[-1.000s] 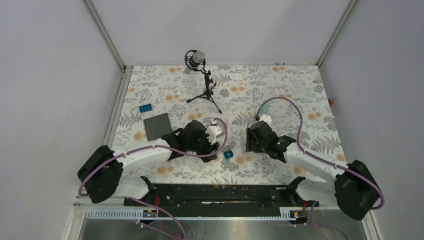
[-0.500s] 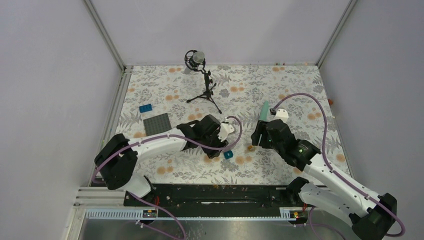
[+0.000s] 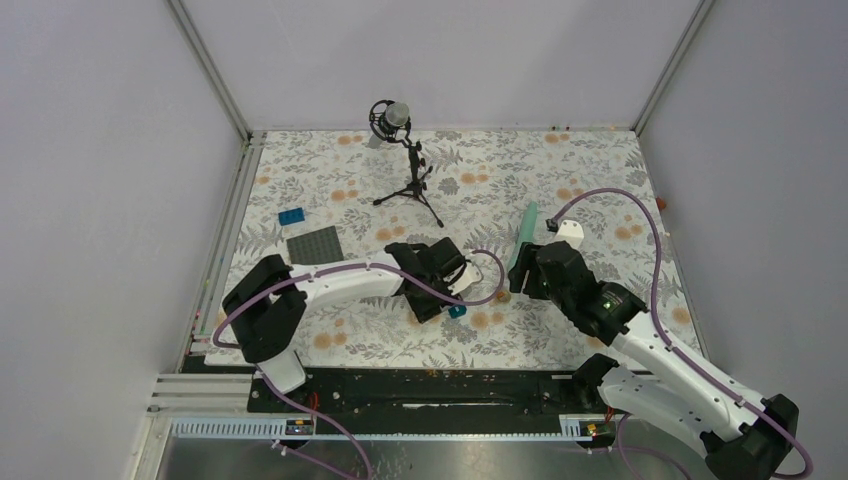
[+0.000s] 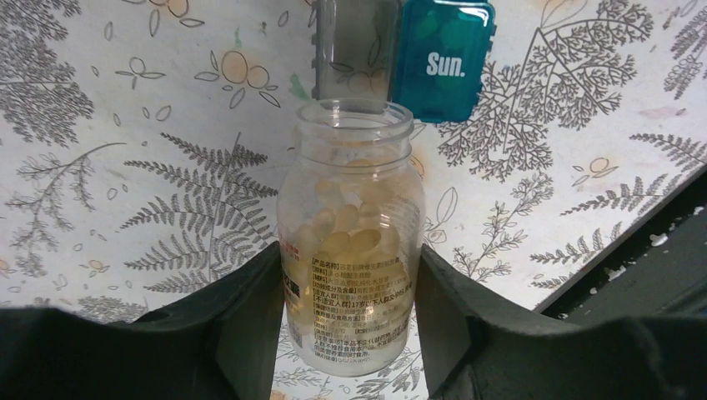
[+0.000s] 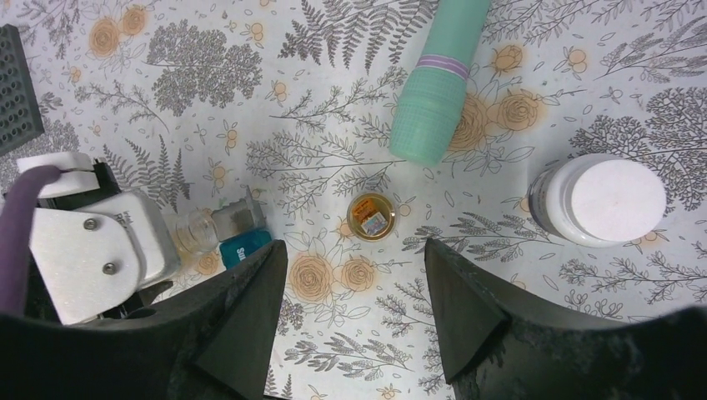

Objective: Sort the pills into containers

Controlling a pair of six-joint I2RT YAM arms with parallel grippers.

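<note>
A small clear glass jar (image 4: 350, 250) with pale yellowish pills (image 4: 346, 229) inside sits between my left gripper's (image 4: 350, 260) black fingers, which are shut on its sides. Its open mouth points at a grey box (image 4: 350, 50) and a teal box (image 4: 443, 58) marked "Sun." that lie side by side on the cloth. From above, the left gripper (image 3: 445, 288) is just beside the teal box (image 3: 457, 311). My right gripper (image 5: 354, 250) is open and empty, above the cloth near a small round amber pot (image 5: 372, 217). The mint-green strip (image 5: 433, 92) lies beyond it.
A white capped bottle (image 5: 599, 202) stands right of the amber pot. A dark studded plate (image 3: 315, 247) and a blue brick (image 3: 291, 216) lie at the left. A microphone on a tripod (image 3: 405, 160) stands at the back. The table's dark front rail (image 3: 430, 385) runs along the near edge.
My left arm has turned its gripper, keeping the jar close to the teal box. The right arm has risen, staying near the mint-green strip.
</note>
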